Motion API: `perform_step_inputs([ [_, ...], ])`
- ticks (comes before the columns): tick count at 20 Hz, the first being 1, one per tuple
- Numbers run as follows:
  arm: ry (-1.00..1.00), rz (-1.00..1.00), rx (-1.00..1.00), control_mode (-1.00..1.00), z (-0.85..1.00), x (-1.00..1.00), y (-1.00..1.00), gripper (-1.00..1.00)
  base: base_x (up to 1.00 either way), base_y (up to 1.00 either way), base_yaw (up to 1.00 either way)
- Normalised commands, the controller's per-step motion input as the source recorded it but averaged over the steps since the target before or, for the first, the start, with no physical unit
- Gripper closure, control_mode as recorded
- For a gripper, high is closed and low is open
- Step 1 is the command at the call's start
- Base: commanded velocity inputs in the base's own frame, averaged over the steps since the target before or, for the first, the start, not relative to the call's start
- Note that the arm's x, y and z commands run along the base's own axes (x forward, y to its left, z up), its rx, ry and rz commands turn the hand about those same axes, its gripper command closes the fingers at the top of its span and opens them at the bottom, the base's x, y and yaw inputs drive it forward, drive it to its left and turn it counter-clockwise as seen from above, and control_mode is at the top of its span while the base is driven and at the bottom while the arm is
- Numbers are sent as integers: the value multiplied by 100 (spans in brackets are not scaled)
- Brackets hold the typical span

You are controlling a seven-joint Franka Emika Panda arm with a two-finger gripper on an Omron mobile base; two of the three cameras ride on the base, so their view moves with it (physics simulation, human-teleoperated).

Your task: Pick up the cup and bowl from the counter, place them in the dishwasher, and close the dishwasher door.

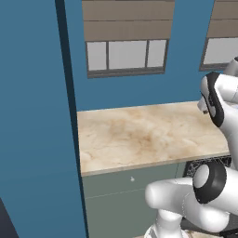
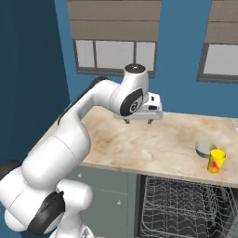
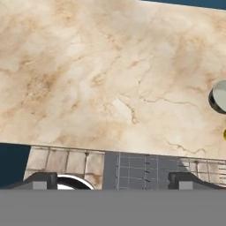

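Note:
The yellow cup (image 2: 216, 161) stands near the front edge of the counter (image 2: 153, 144) at the right, with the grey bowl (image 2: 205, 148) just behind it and touching or nearly so. My gripper (image 2: 138, 121) hangs open and empty above the counter's middle, well left of both. In the hand view the bowl (image 3: 219, 98) is cut by the right edge, a sliver of the cup (image 3: 224, 134) shows below it, and the open gripper (image 3: 115, 181) points down at bare stone. The dishwasher (image 2: 186, 204) stands open below the cup, its wire rack showing. The dishwasher door is partly in view, folded down under the rack.
A blue wall with windows (image 2: 114, 53) runs behind the counter. A tall blue panel (image 1: 37, 121) closes off the counter's left end. Grey-green cabinet fronts (image 1: 125, 195) sit under the worktop, left of the dishwasher rack (image 1: 209, 162).

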Motion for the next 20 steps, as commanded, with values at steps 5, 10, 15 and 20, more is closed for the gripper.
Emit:
perform_step_inputs([
  [5,0,0,-6,-100,-15,0,-36,-100,0,0,0],
  [10,0,0,-6,-100,-15,0,-33,-100,0,0,0],
  [15,-1,0,-3,-100,-15,-1,-34,-100,0,0,0],
  [20,-4,0,-3,-100,-10,-14,-34,-100,0,0,0],
])
